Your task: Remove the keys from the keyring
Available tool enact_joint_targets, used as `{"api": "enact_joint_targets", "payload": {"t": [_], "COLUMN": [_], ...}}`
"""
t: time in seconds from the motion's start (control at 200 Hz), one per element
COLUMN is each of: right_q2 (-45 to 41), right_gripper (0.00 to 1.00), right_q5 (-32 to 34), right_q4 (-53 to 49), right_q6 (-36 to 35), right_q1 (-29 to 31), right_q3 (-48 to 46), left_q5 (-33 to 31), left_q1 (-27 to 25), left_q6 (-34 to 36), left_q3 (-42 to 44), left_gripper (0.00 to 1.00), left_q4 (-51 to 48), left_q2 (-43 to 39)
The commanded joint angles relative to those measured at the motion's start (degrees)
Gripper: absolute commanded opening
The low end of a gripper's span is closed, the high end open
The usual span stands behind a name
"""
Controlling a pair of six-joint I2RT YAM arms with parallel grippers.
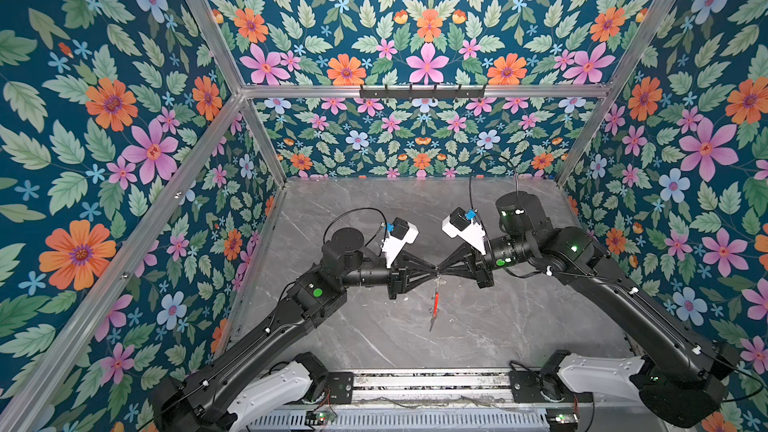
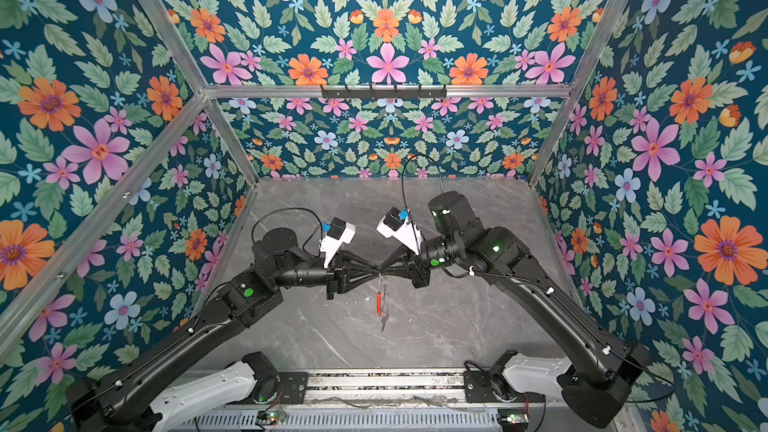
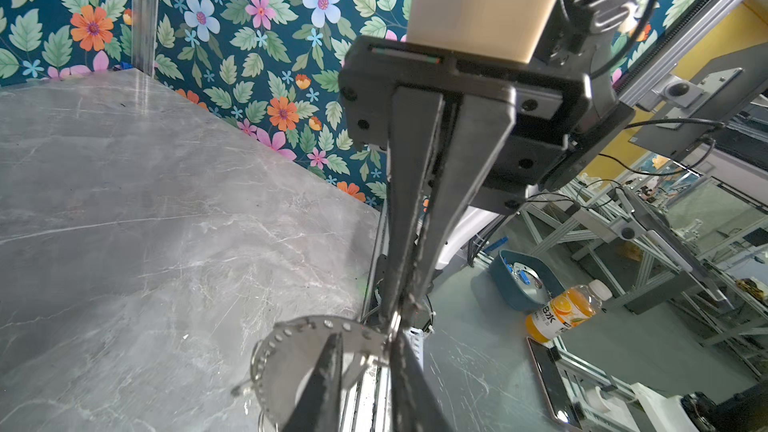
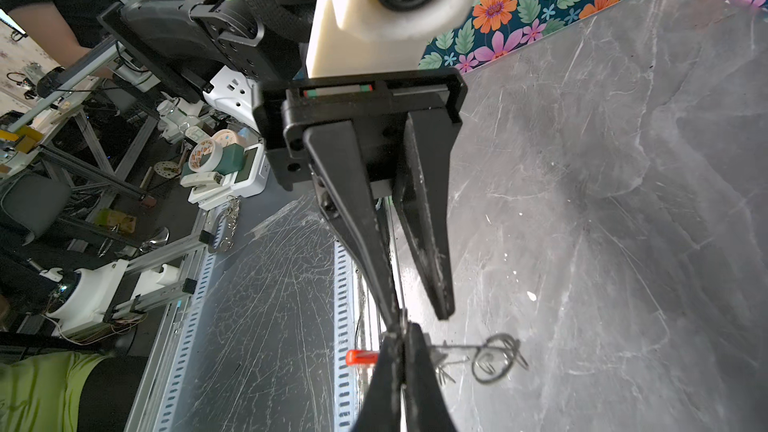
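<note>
In both top views my two grippers meet tip to tip above the middle of the table. The keyring (image 1: 436, 302) (image 2: 379, 303) hangs from that meeting point, its red sleeve toward the front. Small keys (image 1: 432, 323) (image 2: 383, 320) dangle at its low end. My right gripper (image 1: 439, 272) (image 4: 403, 336) is shut on the thin ring wire. The left gripper (image 1: 432, 273) (image 3: 365, 332) has its fingers a little apart. One finger lies against the ring at the right gripper's tips, the other is free. A silvery perforated disc (image 3: 291, 347) spans the gap.
The grey marble table (image 1: 374, 222) is boxed in by floral walls on three sides. A metal rail (image 1: 415, 384) with both arm bases runs along the front edge. Off the table, a blue tray (image 3: 523, 280) and an orange drink bottle (image 3: 565, 311) stand on a side surface.
</note>
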State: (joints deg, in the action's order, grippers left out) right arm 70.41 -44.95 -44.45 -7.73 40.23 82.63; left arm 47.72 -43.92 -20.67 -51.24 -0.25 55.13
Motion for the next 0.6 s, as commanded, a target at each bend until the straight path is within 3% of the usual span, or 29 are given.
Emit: {"api": "enact_joint_targets", "payload": {"t": [0.0, 0.275, 0.44, 0.525, 0.595], "right_q2": [0.47, 1.26, 1.57, 1.24, -0.67], "right_gripper": [0.0, 0.0, 0.0, 0.0, 0.28], "right_q5": [-0.38, -0.14, 0.03, 0.68, 2.23], "right_q4": [-0.63, -0.44, 0.04, 2.31, 6.9], "right_q6": [-1.34, -1.26, -0.84, 0.45, 2.85], "right_q1": [0.16, 0.18, 0.48, 0.58, 0.59], "right_q3": [0.86, 1.23, 1.44, 0.6, -1.73], "left_q5": [1.22, 2.18, 2.37, -0.37, -2.55], "left_q1": [-0.02, -0.02, -0.09, -0.03, -0.04], "left_q6": [0.43, -0.9, -2.0, -3.07, -4.17], "left_q3": [-0.44, 0.11, 0.85, 2.56, 4.88], "left_gripper": [0.18, 0.12, 0.0, 0.0, 0.0], "left_q4": [0.87, 3.17, 5.72, 8.85, 12.97], "left_q2": [0.03, -0.35, -0.46, -1.65, -3.52]}}
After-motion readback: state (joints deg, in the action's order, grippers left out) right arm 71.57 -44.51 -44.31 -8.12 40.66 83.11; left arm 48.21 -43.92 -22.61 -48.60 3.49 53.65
